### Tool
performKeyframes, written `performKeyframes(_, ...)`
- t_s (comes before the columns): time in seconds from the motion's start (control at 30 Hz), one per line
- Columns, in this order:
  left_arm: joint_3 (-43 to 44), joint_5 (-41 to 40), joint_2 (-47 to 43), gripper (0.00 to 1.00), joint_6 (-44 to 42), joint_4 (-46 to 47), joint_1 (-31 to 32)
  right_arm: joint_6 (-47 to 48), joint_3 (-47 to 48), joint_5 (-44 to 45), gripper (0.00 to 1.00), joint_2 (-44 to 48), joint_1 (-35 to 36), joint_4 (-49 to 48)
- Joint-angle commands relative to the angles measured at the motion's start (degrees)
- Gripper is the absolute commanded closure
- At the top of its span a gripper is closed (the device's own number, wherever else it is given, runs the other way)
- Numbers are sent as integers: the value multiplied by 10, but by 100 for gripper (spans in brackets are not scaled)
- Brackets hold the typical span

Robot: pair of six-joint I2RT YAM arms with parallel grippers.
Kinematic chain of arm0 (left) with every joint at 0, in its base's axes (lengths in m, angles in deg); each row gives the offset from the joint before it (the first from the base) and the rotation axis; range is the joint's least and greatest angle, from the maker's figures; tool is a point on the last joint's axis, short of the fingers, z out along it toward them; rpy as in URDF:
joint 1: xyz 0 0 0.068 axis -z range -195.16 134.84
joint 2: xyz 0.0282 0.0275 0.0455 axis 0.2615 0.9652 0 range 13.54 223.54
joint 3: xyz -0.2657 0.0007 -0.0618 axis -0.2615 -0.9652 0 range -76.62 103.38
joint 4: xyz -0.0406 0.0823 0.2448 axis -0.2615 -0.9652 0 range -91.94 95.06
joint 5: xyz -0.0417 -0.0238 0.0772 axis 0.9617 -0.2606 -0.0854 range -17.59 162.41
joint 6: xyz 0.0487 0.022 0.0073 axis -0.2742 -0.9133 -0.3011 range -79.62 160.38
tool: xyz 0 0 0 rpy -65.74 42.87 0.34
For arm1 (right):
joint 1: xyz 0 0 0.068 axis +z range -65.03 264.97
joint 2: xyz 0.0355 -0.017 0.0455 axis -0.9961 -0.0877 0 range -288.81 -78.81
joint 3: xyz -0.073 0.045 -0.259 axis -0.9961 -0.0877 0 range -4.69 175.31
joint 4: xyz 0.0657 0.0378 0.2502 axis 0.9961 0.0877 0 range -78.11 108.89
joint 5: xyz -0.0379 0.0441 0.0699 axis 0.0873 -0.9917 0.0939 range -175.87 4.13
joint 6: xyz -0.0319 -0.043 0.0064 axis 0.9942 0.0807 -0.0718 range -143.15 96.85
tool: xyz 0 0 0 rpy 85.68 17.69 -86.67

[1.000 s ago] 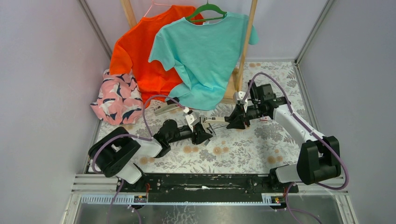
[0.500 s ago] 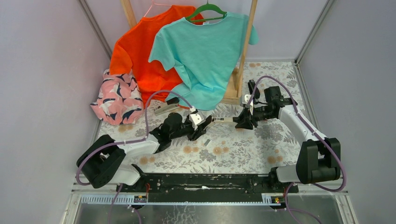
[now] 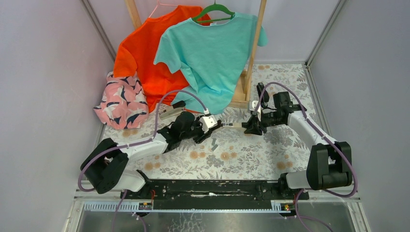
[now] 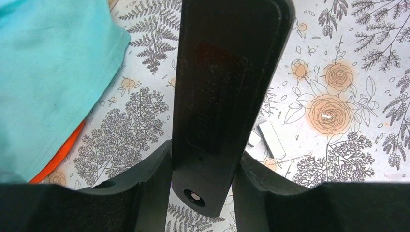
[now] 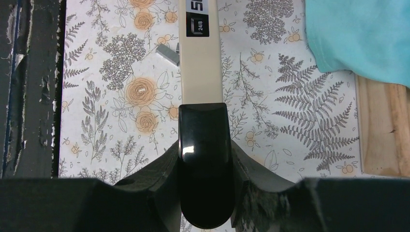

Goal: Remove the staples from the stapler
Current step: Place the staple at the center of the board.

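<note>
The stapler (image 3: 231, 124) is opened out flat between my two grippers above the flowered table. My left gripper (image 3: 212, 127) (image 4: 203, 181) is shut on its black base (image 4: 227, 92). On the black rear cap (image 5: 203, 159) of its beige top arm (image 5: 200, 63) my right gripper (image 3: 249, 126) (image 5: 203, 186) is shut. A short silvery strip of staples (image 5: 167, 53) lies on the table beside the beige arm. The left wrist view shows a pale strip (image 4: 271, 139) on the table just right of the base.
A second stapler (image 3: 171, 110) lies on the table behind the left arm. An orange T-shirt (image 3: 140, 58) and a teal T-shirt (image 3: 208, 53) hang on a wooden rack (image 3: 244, 87) at the back. A pink patterned cloth (image 3: 121, 101) sits at the far left.
Both arms have carried the stapler a little lower. The left arm has turned its gripper. Both grips are unchanged.
</note>
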Motion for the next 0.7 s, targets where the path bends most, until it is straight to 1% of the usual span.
performKeyframes(0.0,23,-68,-9,100,29,-11,-11,-1,0,31,100,2,-15,-11)
performKeyframes(0.1,22,-39,-29,100,63,14,-11,-19,16,-15,100,10,-15,9)
performKeyframes(0.17,8,-1,-49,100,105,70,-10,-36,28,-65,100,21,-14,23)
performKeyframes(0.27,-25,80,-69,100,198,209,-6,-85,45,-121,100,39,-14,27)
performKeyframes(0.33,-46,108,-69,100,258,319,4,-111,56,-151,100,49,-13,28)
performKeyframes(0.37,-50,118,-67,100,275,359,12,-116,63,-160,100,51,-10,37)
performKeyframes(0.43,-51,120,-61,100,311,422,27,-92,79,-165,100,47,6,78)
performKeyframes(0.5,-54,122,-43,100,357,503,38,-58,93,-160,99,38,38,137)
performKeyframes(0.53,-56,121,-31,100,388,548,44,-52,97,-159,99,35,51,149)
performKeyframes(0.6,-54,123,-4,100,428,628,53,-64,95,-160,96,35,72,141)
performKeyframes(0.67,-52,120,22,100,454,689,59,-103,86,-157,88,44,86,102)
